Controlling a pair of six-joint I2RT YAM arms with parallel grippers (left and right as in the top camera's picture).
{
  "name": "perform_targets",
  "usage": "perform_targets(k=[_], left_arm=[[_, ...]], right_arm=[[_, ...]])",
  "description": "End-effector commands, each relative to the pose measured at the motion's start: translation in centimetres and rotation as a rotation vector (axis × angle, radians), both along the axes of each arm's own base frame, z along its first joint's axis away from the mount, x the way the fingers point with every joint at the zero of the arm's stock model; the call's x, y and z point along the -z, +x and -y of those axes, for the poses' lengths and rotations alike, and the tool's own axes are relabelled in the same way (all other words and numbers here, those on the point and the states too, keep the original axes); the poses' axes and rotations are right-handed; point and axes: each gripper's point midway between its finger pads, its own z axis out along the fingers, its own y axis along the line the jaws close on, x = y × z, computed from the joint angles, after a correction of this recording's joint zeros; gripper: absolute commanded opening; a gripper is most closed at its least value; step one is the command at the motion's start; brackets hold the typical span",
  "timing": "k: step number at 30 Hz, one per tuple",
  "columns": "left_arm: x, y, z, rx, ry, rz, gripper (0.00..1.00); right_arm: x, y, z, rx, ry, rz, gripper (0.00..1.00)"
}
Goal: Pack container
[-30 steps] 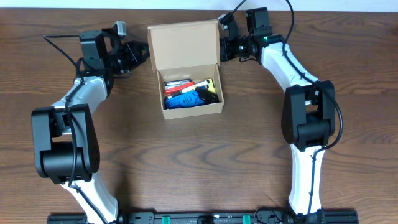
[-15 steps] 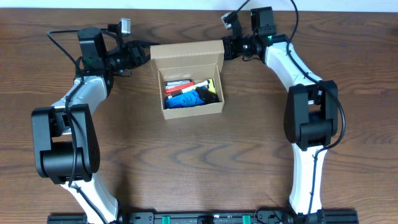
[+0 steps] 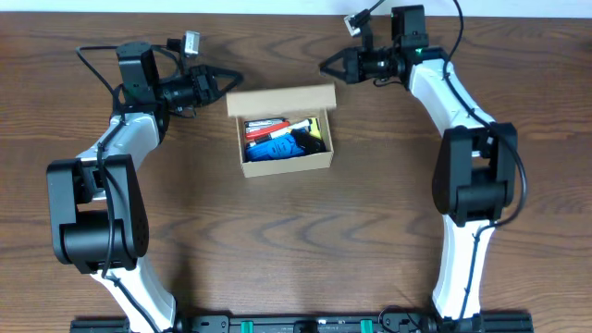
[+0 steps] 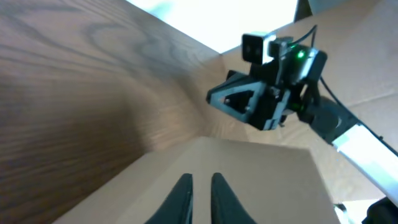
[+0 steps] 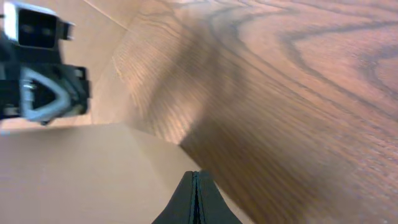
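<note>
The container [image 3: 287, 165], a small tan cardboard box, sits mid-table with mixed items inside, among them a blue bundle [image 3: 271, 146], a red item [image 3: 264, 127] and a black object [image 3: 310, 141]. Its hinged lid [image 3: 280, 100] stands up at the back and leans forward over the rear of the opening. My left gripper [image 3: 238, 78] is slightly open and empty, just behind the lid's left corner. From the left wrist view its fingertips [image 4: 200, 180] hover over the lid's tan face [image 4: 261, 180]. My right gripper [image 3: 324, 67] is shut and empty behind the lid's right corner [image 5: 81, 174]; its fingertips [image 5: 194, 175] are pressed together.
Bare wood tabletop [image 3: 296, 240] lies in front of the box and on both sides. The table's far edge [image 3: 277, 7] runs close behind both grippers. Each wrist view shows the other arm's camera head [image 4: 264, 93] [image 5: 37, 62] across the lid.
The lid has swung from tilted back behind the box to upright and leaning forward. Both grippers have stayed near its corners.
</note>
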Motion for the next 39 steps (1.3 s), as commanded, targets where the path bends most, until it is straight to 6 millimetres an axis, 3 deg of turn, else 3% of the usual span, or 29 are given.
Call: perform_targets(k=[1,6,9,14,17,20,23,31,39], left_arm=[[-1.6,-0.4,0.2,0.045,-0.019,0.029,0.09],[-3.1,-1.1,0.3,0.043,-0.015,0.027,0.09],[-3.8,-1.5,0.2,0.009,0.014,0.004,0.09],[-1.8,-3.2,-1.6,-0.137,0.267,-0.087,0.09],[-0.4,-5.9,-2.7,-0.172,0.486,-0.128,0.09],[-0.6,-8.4,-2.1,-0.128,0.595,-0.126,0.08],[-0.5,-10.2,-0.9,-0.074,0.66,-0.121,0.08],[3.1,-12.9,1.6,0.021,0.783,-0.183,0.06],[5.4,-14.1,1.1,0.022,0.827,-0.24,0.06]], right_arm=[[-6.7,-1.6,0.1,-0.023,0.007,0.121,0.01],[-8.6,-3.8,-0.2,-0.022,-0.086,0.134,0.02],[-8.4,-5.5,-0.6,-0.038,-0.137,0.095,0.01],[-5.6,-8.4,-1.2,-0.055,-0.277,-0.026,0.01],[-4.5,-10.2,-1.9,-0.109,-0.334,-0.051,0.01],[-3.7,-11.5,-2.1,-0.127,-0.384,-0.094,0.01],[-2.8,-12.5,-1.9,-0.133,-0.442,-0.132,0.02],[-0.5,-14.8,-1.0,-0.162,-0.514,-0.222,0.01],[4.5,-17.2,-0.5,-0.181,-0.517,-0.324,0.02]])
